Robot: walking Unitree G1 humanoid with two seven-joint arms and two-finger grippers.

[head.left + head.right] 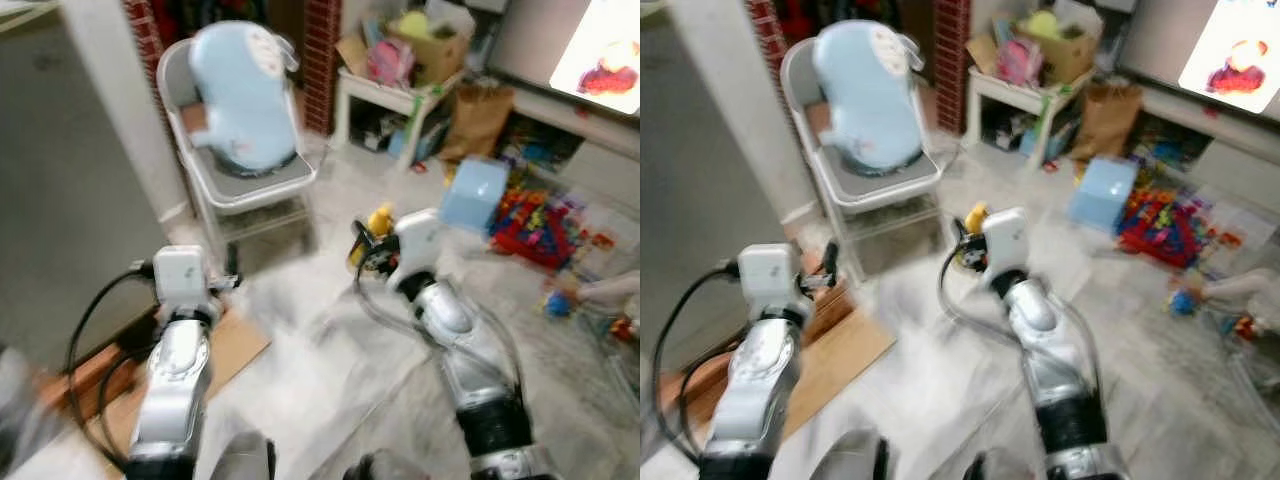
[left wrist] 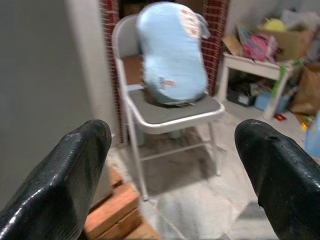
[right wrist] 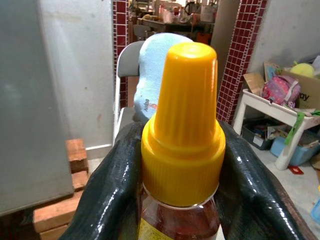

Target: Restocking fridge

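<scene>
Carrying stage, judged early: left hand (image 2: pixel 170 165) released, empty, beside the grey fridge wall (image 1: pixel 60 180); right hand (image 3: pixel 180 170) clenched round a yellow-capped amber plastic bottle (image 3: pixel 182 130), farther out; door unopened, bottle unshelved.

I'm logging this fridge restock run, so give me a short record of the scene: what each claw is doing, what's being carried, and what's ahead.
left claw: open, holding nothing, raised in front of the robot
right claw: shut on the bottle
bottle: yellow cap, amber contents, upright between the fingers
ahead: folding chair with a light blue cushion on its seat
left of the robot: grey panel
floor on the right: scattered toys
image: blurred
</scene>
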